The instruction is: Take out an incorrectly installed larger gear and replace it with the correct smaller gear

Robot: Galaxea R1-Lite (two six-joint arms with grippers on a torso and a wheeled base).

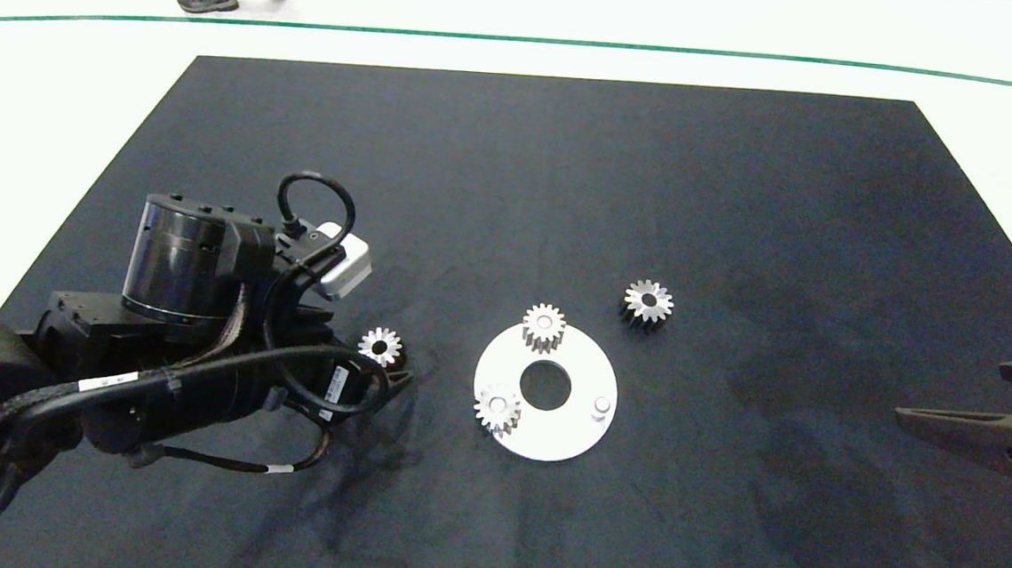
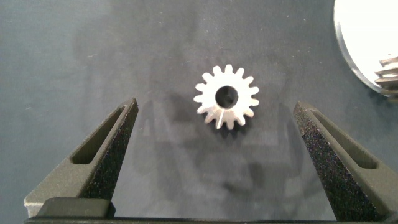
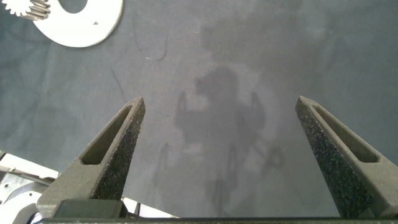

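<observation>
The smaller gear (image 1: 380,346) (image 2: 226,98) lies flat on the black mat, left of the white disc plate (image 1: 571,431). My left gripper (image 1: 383,360) (image 2: 214,106) is open, hovering with one fingertip on each side of this gear and touching nothing. Two more small gears (image 1: 544,327) (image 1: 497,408) sit on the plate, and a third peg (image 1: 602,406) stands bare. The larger gear (image 1: 648,301), with long pointed teeth, rests on the mat beyond the plate's right side. My right gripper (image 1: 951,390) (image 3: 219,102) is open and empty near the right edge.
The plate has a round centre hole (image 1: 545,386); its rim (image 2: 367,37) (image 3: 93,34) shows in both wrist views. The mat's far edge (image 1: 556,78) meets white floor with a green line, where a person's shoes (image 1: 208,0) show.
</observation>
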